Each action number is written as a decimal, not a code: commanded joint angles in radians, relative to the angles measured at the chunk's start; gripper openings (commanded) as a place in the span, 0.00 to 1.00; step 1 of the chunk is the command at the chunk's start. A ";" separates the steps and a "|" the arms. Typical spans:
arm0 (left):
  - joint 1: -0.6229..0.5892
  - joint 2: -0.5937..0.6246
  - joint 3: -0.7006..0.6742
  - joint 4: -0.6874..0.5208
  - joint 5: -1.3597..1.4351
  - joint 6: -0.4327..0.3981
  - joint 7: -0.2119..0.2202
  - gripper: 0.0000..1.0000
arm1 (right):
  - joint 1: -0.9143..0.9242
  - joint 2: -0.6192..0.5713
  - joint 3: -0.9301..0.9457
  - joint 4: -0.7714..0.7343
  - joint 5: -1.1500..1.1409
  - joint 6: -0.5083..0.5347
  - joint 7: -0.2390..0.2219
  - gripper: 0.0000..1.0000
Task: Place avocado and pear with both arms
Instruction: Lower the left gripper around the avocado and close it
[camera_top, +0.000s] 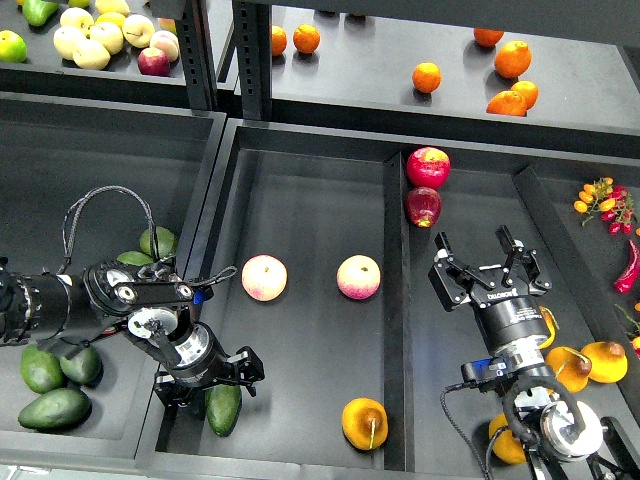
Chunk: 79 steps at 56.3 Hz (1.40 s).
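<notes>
While my left arm reaches in from the left, its left gripper (207, 385) sits low over the avocado (223, 407), a slim dark green oval lying at the front of the middle tray (300, 180). The fingers seem to straddle the fruit's upper end, but they have not closed on it. I judge the avocado smooth, fairly firm and a little slippery, so a hold across its narrow waist should suit best. Plumper green avocados (55, 385) lie in the left tray (30, 130). Two pink-and-cream fruits (264, 277) rest mid-tray, matte and round. Further right, near the tray's front edge, sits the pear (365, 422), orange-yellow, roundish, with a brownish blotch and thin stem; probably light and easily bruised, best gripped gently across its widest part, clear of the stem. My right gripper (483, 252) hovers spread wide and empty over the right tray (440, 330), well apart from the pear.
</notes>
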 joint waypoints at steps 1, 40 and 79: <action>0.003 -0.008 -0.003 0.005 0.023 0.000 0.000 0.97 | 0.002 0.000 0.000 0.000 0.000 0.000 0.000 1.00; 0.010 -0.028 -0.017 0.039 0.022 0.000 0.000 0.73 | 0.000 0.000 0.000 -0.001 0.000 0.001 0.000 1.00; 0.042 -0.015 -0.069 0.042 0.002 0.000 0.000 0.29 | 0.000 0.000 0.000 -0.003 0.000 0.005 0.000 1.00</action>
